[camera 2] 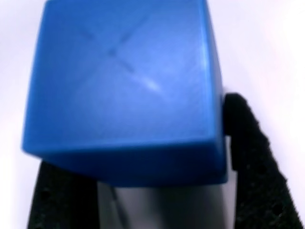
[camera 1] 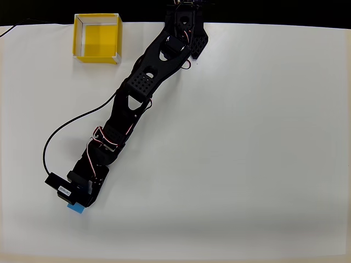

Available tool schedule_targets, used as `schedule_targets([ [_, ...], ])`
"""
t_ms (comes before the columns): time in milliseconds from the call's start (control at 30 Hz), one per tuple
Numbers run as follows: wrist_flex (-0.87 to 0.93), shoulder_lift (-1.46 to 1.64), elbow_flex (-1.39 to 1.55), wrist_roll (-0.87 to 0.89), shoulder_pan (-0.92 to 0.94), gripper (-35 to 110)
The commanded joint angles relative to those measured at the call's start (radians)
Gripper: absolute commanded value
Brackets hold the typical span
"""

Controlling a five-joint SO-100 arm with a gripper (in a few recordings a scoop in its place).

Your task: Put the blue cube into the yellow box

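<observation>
White table [camera 1: 263, 137], yellow box [camera 1: 97, 38] at its far edge, end effector [camera 1: 77, 204] clamped on blue cube [camera 2: 124, 90]

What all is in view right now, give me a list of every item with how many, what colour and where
cube: one, bright blue, lower left of the overhead view under the gripper's tip, a corner peeking out; very close in the wrist view, with black finger pads at its lower left and right
box: one, yellow with white inner walls and rims, open on top, upper left of the overhead view at the table's far edge, nothing inside
table: one, white, under everything
cable: one, black, curving across the table left of the arm
arm: one, black, stretching from the top centre down to the lower left in the overhead view
gripper: one, black, at the arm's end, over the cube
</observation>
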Motion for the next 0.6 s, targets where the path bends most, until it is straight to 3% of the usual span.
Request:
schedule_targets([
  [0, 0.035, 0.261, 0.011, 0.009, 0.002, 18],
  [567, 0.247, 0.822, 0.380, 0.075, 0.049, 18],
])
